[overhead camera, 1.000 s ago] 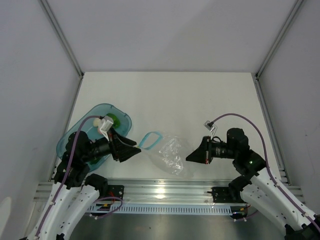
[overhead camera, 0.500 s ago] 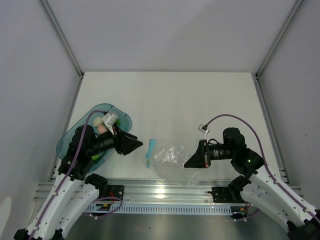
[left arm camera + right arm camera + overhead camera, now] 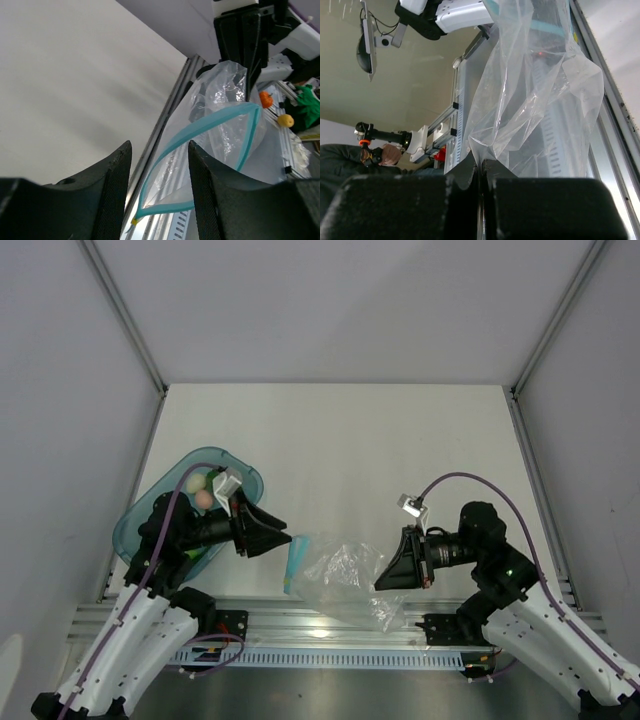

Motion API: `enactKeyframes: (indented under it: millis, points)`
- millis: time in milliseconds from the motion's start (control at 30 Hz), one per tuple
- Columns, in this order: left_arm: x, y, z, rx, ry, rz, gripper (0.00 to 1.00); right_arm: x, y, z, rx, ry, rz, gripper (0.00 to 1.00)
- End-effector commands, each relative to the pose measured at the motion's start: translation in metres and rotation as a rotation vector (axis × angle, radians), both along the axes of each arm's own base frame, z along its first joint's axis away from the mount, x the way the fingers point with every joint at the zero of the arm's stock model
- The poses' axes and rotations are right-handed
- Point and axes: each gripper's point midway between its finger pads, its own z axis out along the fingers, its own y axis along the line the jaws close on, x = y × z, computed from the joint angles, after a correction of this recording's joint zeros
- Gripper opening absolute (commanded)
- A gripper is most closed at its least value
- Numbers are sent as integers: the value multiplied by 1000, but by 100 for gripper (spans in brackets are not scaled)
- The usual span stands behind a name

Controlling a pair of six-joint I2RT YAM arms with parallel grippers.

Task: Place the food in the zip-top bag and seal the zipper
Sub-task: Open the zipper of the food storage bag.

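Top external view: the zip-top bag (image 3: 345, 575) hangs crumpled from the right fingers (image 3: 392, 565), which pinch its closed end. Over the past second the left fingers (image 3: 270, 532) stayed empty and now stand just beside the zipper, while the bag has moved toward the near edge of the desk (image 3: 350, 440). The food (image 3: 203, 496) lies in the blue tray (image 3: 130, 530), well to the left of the bag. Left wrist view: the left fingers (image 3: 116, 185) are apart with nothing between them, and beyond them the zipper (image 3: 210, 120) forms an open loop. Right wrist view: the right fingers (image 3: 465, 175) are together, clamped on a fold of the bag (image 3: 535, 100), in which no piece shows. The mouth, still free, appears to gape unaided, so filling can probably start
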Motion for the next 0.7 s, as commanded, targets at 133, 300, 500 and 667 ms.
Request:
enactKeyframes:
  millis: [133,300,500,667]
  points:
    - [-30,-14,11,-95,-14,-245,57,-10,3,31,80,-53,93,0]
    - [-35,-17,8,-86,-2,-275,58,-11,6,39,102,-61,115,0]
    - [-35,-20,7,-85,12,-276,53,-14,8,45,116,-72,136,0]
    - [-40,-25,19,-99,19,-329,35,-6,14,41,86,-53,128,0]
